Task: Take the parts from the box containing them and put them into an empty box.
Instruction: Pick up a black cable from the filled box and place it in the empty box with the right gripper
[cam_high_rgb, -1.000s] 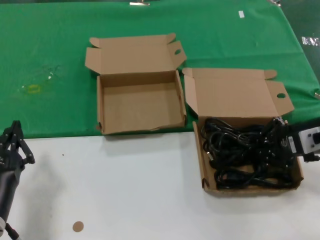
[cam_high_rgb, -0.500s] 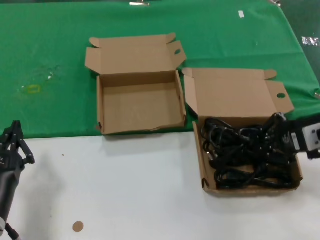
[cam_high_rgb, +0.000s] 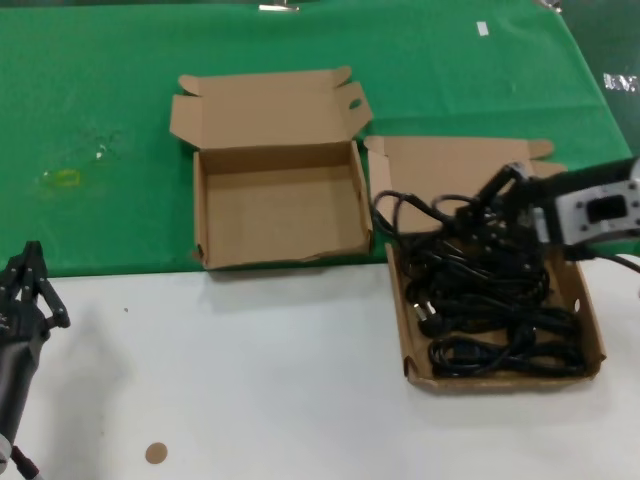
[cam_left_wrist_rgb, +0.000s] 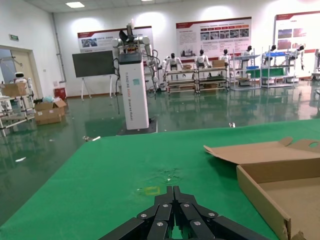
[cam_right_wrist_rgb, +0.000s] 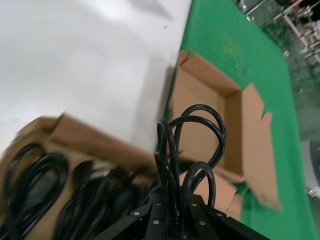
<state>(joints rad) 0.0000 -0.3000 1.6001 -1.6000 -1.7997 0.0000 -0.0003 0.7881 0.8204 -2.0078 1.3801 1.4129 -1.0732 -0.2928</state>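
The box containing the parts (cam_high_rgb: 500, 380) lies at the right with its lid open and black cables (cam_high_rgb: 500, 325) coiled in its tray. My right gripper (cam_high_rgb: 487, 203) hovers over that tray's far end, shut on a bundle of black cable (cam_high_rgb: 410, 212) whose loops hang out toward the empty box (cam_high_rgb: 280, 215). The right wrist view shows the cable loops (cam_right_wrist_rgb: 192, 145) rising from the shut right gripper (cam_right_wrist_rgb: 177, 198), with the empty box (cam_right_wrist_rgb: 205, 117) beyond them. My left gripper (cam_high_rgb: 30, 290) is parked low at the left, shut on nothing (cam_left_wrist_rgb: 174, 192).
A green cloth (cam_high_rgb: 100, 100) covers the far half of the table; both boxes rest along its near edge. The near half is white tabletop (cam_high_rgb: 250, 380) with a small brown disc (cam_high_rgb: 155, 453). A yellowish mark (cam_high_rgb: 67, 177) lies on the cloth at far left.
My right gripper has risen out of the tray and shifted left and toward the lid, pulling a bundle of cable up with it. The left arm has not moved.
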